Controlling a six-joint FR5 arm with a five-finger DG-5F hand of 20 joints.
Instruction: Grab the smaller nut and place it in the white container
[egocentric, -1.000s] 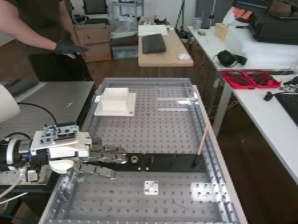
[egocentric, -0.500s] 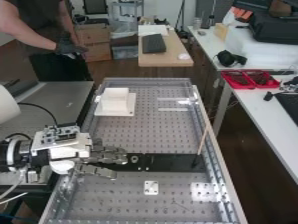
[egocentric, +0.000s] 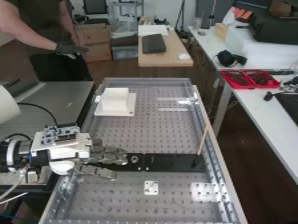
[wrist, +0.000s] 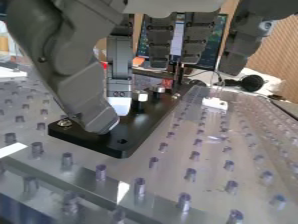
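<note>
Seen from my remote seat, a dark grey robot hand (egocentric: 110, 157) reaches in from the left, low over the left part of a long black flat bar (egocentric: 174, 162) lying across a clear, peg-studded tray (egocentric: 140, 204). The hand is open, its fingers loosely extended, with nothing in its grasp. On the bar, by the fingers, stands one silver metal nut-like piece (wrist: 140, 95), with a second silver metal piece (wrist: 159, 89) just beside it. I take the smaller nut to be one of these, but I cannot tell which. The white box-shaped container (egocentric: 114, 106) sits at the tray's far left, on a square white plate (egocentric: 128, 109).

The first danger I see is choosing the wrong piece, since they stand so close and look alike in size. Closing broad fingers here could also knock the neighbour over or push the target along the bar. If the fingertips come down too low, they could press on the bar and shift it. A pinch on the nut's edge might let it slip on the way, and letting go short of the container would drop it among the pegs.
</note>
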